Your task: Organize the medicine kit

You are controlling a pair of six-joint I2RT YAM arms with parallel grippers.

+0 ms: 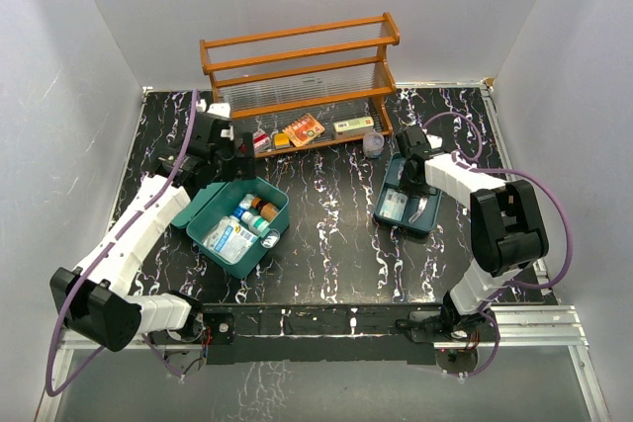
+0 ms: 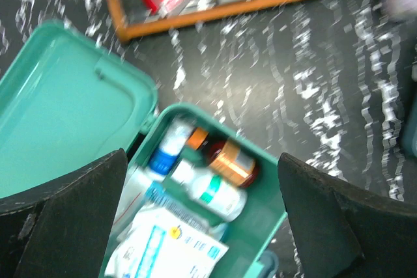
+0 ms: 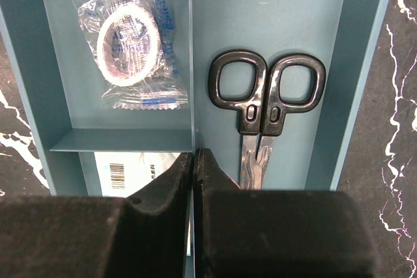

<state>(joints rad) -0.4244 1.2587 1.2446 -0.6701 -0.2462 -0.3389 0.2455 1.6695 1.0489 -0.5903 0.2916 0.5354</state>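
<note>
Black counter [image 1: 336,244] with white streaks lay under both arms. The right claw [image 3: 194,161] was pinched together on the thin middle wall of the shallow blue-grey plastic tray [image 3: 358,63]. Black-handled metal scissors [image 3: 267,102] lay just beside it. I think the tray should go straight up and stay flat, or things could slide. The left claw [image 2: 202,161] hung wide apart over the teal-green plastic medicine kit [image 2: 268,208]. The kit sat with its lid open on the left of the counter, well apart from the tray.
</note>
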